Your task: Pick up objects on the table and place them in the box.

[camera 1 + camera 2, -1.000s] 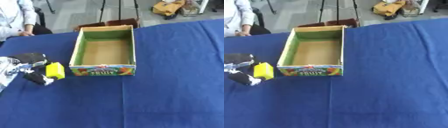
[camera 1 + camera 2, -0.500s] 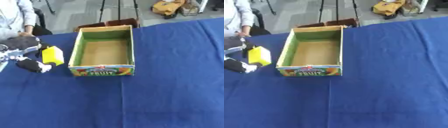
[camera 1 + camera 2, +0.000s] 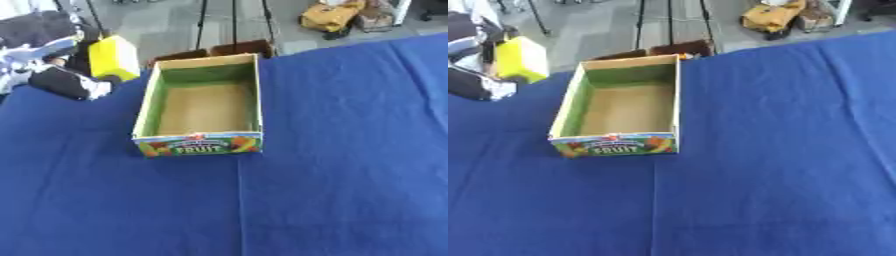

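One yellow rectangular block (image 3: 114, 56), clamped in left hand (image 3: 52, 65), now raised off blue-cloth tabletop (image 3: 332, 150), upper left beside empty cardboard fruit box (image 3: 203, 107); transfer to box pending.

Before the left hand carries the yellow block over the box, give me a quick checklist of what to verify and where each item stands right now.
1. Yellow block held by the left hand: ok, fingers are curled around it.
2. Block lifted off the blue tablecloth: ok, it appears raised.
3. Block over the box: not ok, it sits left of the box's far left corner.
4. Box interior free: ok, only bare cardboard shows.
5. Box upright and open: ok.
6. Right hand out of the way: cannot tell, it is out of view.
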Robot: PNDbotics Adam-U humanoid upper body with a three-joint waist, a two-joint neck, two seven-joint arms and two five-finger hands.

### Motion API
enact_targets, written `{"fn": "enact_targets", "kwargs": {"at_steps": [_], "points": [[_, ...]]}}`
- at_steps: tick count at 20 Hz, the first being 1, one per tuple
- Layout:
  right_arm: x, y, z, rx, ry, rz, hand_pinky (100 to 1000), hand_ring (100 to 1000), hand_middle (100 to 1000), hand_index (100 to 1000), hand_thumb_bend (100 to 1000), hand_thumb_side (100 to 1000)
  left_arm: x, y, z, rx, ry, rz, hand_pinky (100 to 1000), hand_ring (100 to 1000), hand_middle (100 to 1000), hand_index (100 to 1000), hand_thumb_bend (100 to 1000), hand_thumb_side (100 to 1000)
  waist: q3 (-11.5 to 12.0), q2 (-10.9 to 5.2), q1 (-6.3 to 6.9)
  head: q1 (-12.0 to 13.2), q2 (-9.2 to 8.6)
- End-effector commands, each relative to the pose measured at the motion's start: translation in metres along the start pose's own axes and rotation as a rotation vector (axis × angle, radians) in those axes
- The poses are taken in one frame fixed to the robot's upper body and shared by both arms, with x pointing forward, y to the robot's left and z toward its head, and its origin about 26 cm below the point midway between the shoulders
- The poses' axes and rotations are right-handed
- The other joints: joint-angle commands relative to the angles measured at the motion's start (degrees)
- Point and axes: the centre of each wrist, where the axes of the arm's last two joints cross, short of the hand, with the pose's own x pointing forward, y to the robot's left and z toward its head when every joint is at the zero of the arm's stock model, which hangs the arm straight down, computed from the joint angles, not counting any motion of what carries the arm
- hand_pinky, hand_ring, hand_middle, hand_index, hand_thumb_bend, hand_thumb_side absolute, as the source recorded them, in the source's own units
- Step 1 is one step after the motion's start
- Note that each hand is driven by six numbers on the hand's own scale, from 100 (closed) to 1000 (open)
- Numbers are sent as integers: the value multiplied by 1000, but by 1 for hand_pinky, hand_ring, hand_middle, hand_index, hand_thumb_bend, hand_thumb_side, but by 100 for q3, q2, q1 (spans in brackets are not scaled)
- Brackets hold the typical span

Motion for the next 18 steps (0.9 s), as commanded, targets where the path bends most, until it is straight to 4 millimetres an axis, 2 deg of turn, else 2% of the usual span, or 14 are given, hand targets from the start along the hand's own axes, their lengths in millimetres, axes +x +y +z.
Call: {"fn": "enact_targets", "kwargs": {"at_steps": [1,5,10,18], "points": [[3,-2,-11,8,-40,-4,684,770,618,786,216,1000,-1,11,-9,54,9,-11,186,509,479,637,100,579,-44,-214,77,111,-104],[3,-1,-12,11,-47,-17,686,772,617,787,219,1000,3,4,-31,99,7,18,170,501,471,632,100,574,-180,-186,160,231,-164],[4,1,-15,11,-57,-31,687,773,616,787,223,1000,5,-23,-59,94,27,80,162,498,470,630,100,571,-304,-123,241,331,-231],[4,3,-20,1,-69,-53,690,777,614,788,225,1000,11,-64,-86,9,48,42,232,529,494,641,100,579,-463,-4,333,426,-332]]}}
